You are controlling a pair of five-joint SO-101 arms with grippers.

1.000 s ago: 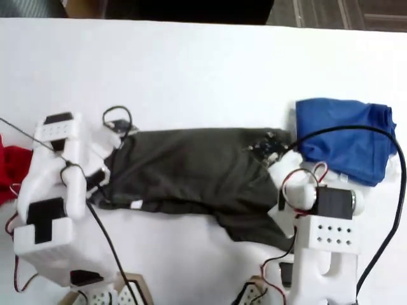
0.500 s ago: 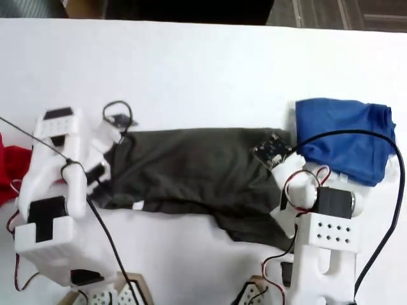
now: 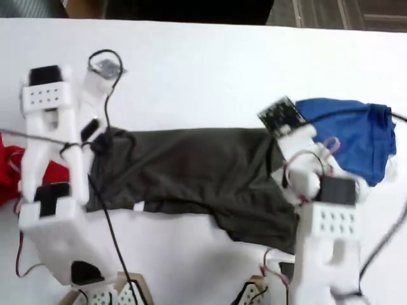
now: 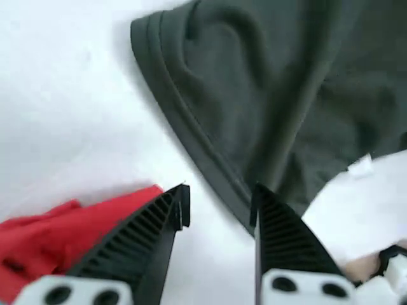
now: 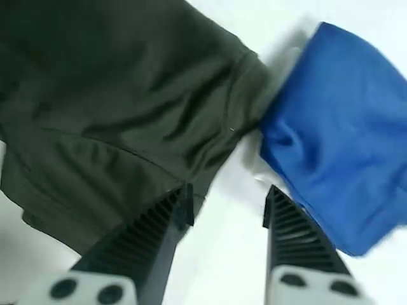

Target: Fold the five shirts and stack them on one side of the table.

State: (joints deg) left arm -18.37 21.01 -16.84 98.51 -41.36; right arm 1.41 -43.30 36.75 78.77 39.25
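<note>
On table point(image 3: 203, 63) centre: dark shirt point(image 3: 191, 171) partly folded; blue shirt point(image 3: 356, 133) folded; red shirt point(image 3: 13, 171) crumpled, unstacked; left gripper point(image 4: 219, 210), right gripper point(image 5: 226, 210) spread, empty.

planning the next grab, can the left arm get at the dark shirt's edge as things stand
Probably yes: the left end effector is open just above the dark shirt at its edge, nothing lies between, and the red shirt lies to one side.

A robotics lab: white table point(image 3: 210, 63), left arm point(image 3: 48, 190) and right arm point(image 3: 327, 222) trailing bare wires.
</note>
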